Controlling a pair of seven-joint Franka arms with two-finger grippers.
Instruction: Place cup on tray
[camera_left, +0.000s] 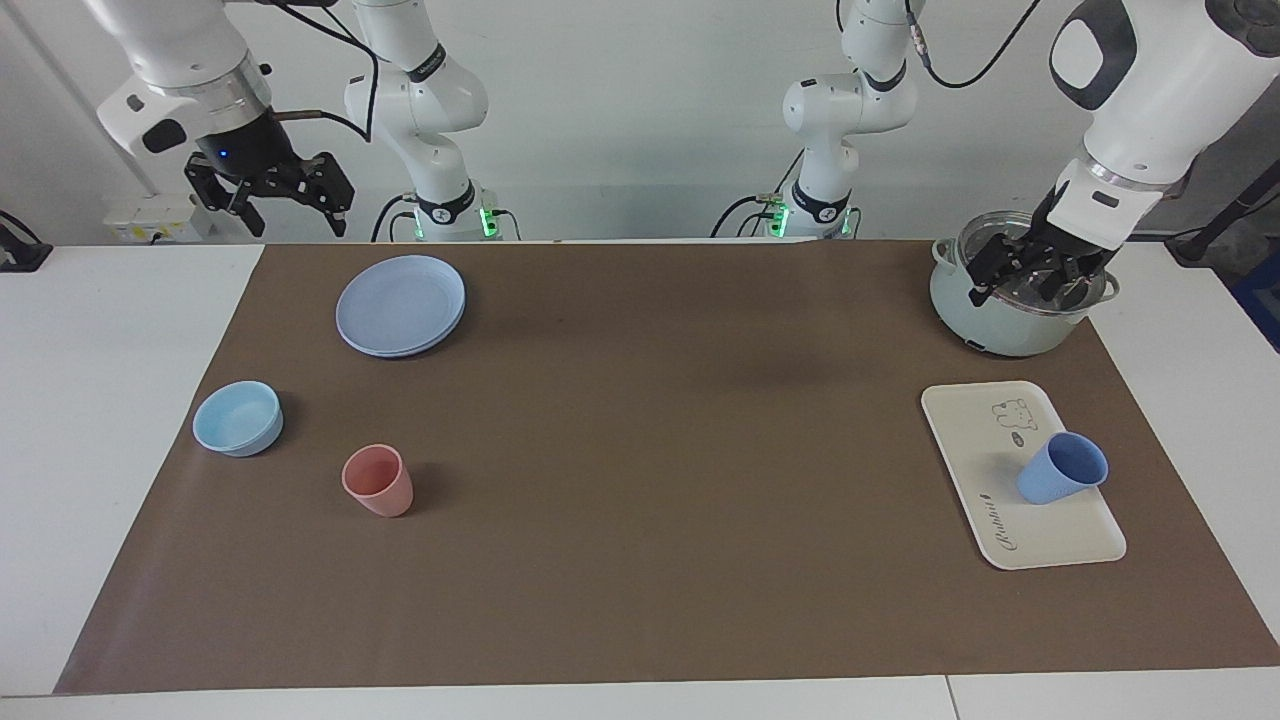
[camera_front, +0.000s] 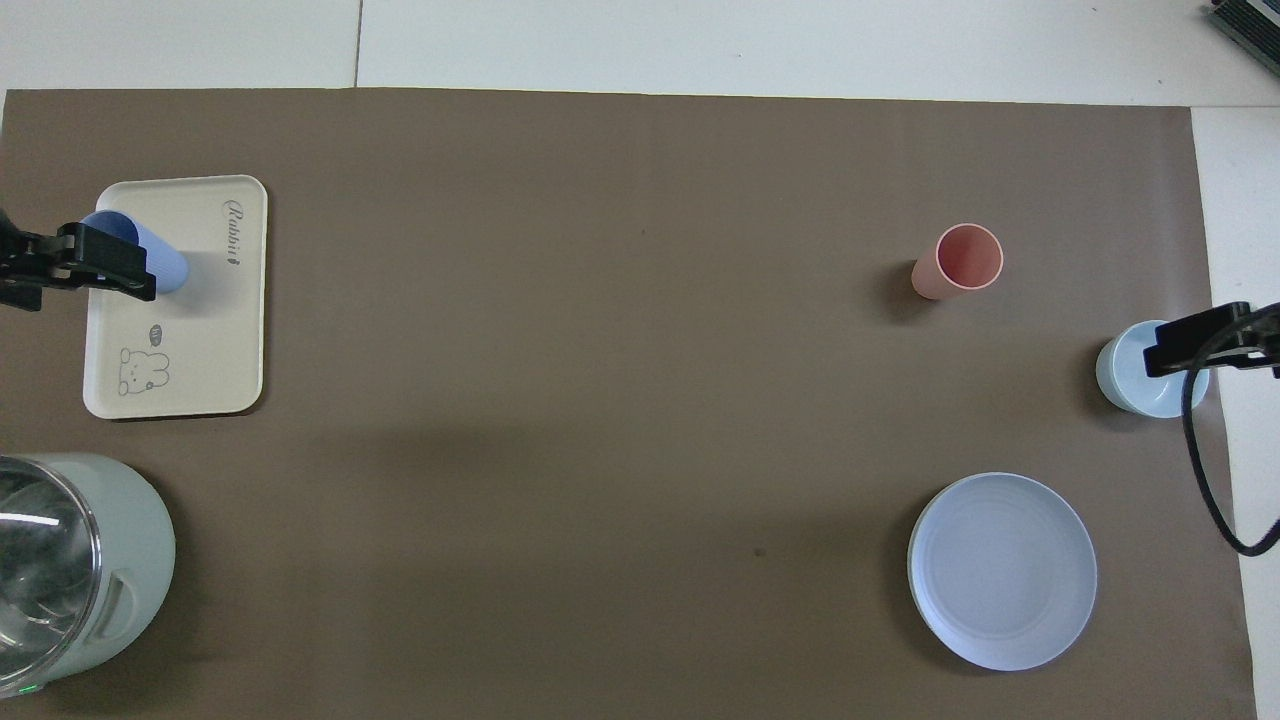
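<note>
The periwinkle-blue cup (camera_left: 1062, 468) stands upright on the cream-white tray (camera_left: 985, 430), at the tray's edge toward the left arm's end of the table. In the overhead view the cup (camera_front: 170, 265) is partly covered by a finger (camera_front: 110, 268) of my left gripper, and the tray (camera_front: 200, 340) shows its rabbit print. My left gripper (camera_left: 1035, 275) is open and empty, raised high over the table and apart from the cup. My right gripper (camera_left: 290, 200) is open and empty, held high over the table's right-arm end, waiting.
A pale green pot with a glass lid (camera_left: 1000, 325) stands nearer to the robots than the tray. A round blue plate (camera_left: 400, 305), a light-blue bowl (camera_left: 238, 418) and a pink cup (camera_left: 378, 482) are toward the right arm's end.
</note>
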